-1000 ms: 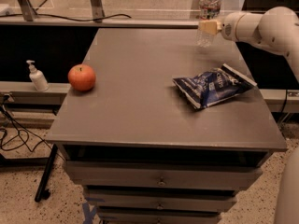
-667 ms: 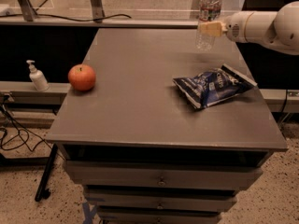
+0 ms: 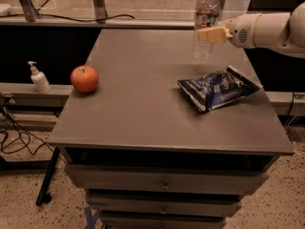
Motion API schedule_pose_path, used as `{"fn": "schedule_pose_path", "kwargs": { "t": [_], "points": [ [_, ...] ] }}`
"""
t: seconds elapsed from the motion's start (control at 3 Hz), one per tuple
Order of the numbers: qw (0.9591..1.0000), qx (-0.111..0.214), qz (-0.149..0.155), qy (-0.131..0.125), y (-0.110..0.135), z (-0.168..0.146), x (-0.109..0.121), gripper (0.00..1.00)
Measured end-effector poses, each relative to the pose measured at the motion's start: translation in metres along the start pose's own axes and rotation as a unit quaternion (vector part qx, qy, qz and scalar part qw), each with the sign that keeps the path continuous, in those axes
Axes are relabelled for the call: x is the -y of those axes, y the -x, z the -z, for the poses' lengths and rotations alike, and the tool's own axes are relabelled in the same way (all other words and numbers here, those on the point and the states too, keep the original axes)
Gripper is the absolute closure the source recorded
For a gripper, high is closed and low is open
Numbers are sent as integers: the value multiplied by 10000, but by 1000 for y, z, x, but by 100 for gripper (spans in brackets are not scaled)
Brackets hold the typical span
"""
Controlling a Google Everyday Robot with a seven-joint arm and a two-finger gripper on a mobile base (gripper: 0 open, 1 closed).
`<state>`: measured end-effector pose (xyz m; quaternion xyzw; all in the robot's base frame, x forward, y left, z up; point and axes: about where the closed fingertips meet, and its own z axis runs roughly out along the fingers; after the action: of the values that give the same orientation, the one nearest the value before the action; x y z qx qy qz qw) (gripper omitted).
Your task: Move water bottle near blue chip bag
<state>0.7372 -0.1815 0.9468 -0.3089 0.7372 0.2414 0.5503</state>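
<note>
Water bottle (image 3: 207, 8) pinched in hand (image 3: 210, 35), possibly lifted over grey table (image 3: 138, 104), blue chip bag (image 3: 218, 88) near, speckled floor (image 3: 293, 194)

This looks like a robot lab or test bay rather than a home. The surface (image 3: 143, 109) tops a grey drawer cabinet (image 3: 164, 182) on a speckled hard floor (image 3: 28, 209). Loose black cables (image 3: 14, 137) trail beyond its left edge, near a pump dispenser (image 3: 39, 78) on a ledge. The tool (image 3: 209, 35) clasps the water bottle (image 3: 206, 8) above the far right corner.
</note>
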Motion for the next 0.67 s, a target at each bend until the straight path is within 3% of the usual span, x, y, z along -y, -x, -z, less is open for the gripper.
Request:
{"fn": "schedule_pose_path", "kwargs": {
  "t": [0.67],
  "points": [
    [9959, 294, 166, 843, -6, -19, -47, 100]
  ]
}}
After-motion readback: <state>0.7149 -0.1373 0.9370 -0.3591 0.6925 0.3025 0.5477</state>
